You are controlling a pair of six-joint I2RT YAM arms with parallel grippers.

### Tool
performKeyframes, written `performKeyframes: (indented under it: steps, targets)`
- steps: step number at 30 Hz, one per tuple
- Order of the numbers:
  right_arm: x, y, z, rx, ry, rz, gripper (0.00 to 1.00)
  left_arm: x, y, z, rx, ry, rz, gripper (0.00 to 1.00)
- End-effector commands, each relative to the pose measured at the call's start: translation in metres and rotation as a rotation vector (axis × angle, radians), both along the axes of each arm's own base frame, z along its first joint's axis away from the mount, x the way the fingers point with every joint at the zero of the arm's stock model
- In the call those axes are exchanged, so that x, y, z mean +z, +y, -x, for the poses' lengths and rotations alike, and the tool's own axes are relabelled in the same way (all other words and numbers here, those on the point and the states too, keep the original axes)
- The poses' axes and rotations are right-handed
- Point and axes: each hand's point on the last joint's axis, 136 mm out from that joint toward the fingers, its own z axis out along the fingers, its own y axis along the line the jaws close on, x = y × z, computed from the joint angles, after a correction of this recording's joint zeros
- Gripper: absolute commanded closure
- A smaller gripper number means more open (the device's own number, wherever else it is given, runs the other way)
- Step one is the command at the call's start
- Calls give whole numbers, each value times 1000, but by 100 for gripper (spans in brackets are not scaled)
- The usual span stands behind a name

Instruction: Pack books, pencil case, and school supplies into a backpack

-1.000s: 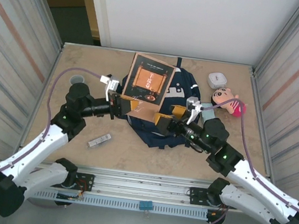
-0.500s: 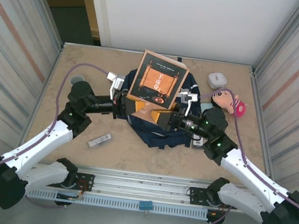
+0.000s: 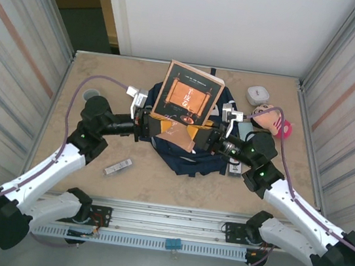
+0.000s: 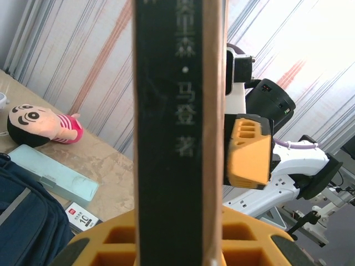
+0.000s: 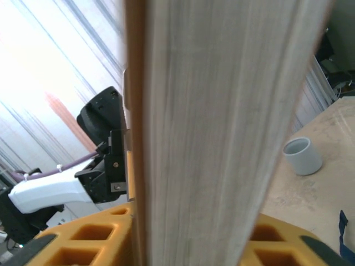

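A book (image 3: 185, 101) with a dark cover and orange picture stands tilted upright over the navy backpack (image 3: 190, 160). My left gripper (image 3: 148, 123) is shut on its lower left side, the black spine (image 4: 172, 133) running up between the orange fingers. My right gripper (image 3: 205, 137) is closing on the lower right side, the pale page edge (image 5: 222, 133) between its jaws; one right finger (image 4: 248, 149) shows behind the book. The teal pencil case (image 4: 52, 174) lies right of the backpack beside a small white box (image 4: 83, 217). A silver-grey bar (image 3: 118, 166) lies at the front left.
A pink-clothed doll (image 3: 270, 120) and a small white case (image 3: 258, 95) sit at the back right. A grey cup (image 5: 302, 155) stands at the left behind my left arm. Metal walls close in both sides of the table (image 3: 150, 189).
My right gripper moved in to the book's right edge and is closing on it. The book moved slightly up and to the right, with the left gripper still holding it.
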Motion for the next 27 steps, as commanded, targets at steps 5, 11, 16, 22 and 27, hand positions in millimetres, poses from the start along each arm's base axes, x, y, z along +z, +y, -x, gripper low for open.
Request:
performKeyframes:
  steps: [5, 11, 16, 22, 27]
  targets:
    - [12, -12, -1, -75, -157, 56, 100, 5, -1, 5, -13, -80, -56, 66]
    - [-18, -39, 6, -183, -343, 332, 100, -10, 35, -10, 248, -222, -330, 27]
    - [-45, -57, -2, -247, -445, 566, 100, -4, 51, 7, 244, -446, -459, 25]
    - [-74, -55, 11, -121, -662, 741, 100, -2, 56, 34, 127, -698, -558, 20]
    - [-99, -53, 28, 49, -788, 855, 100, -20, 52, 49, 21, -828, -658, 15]
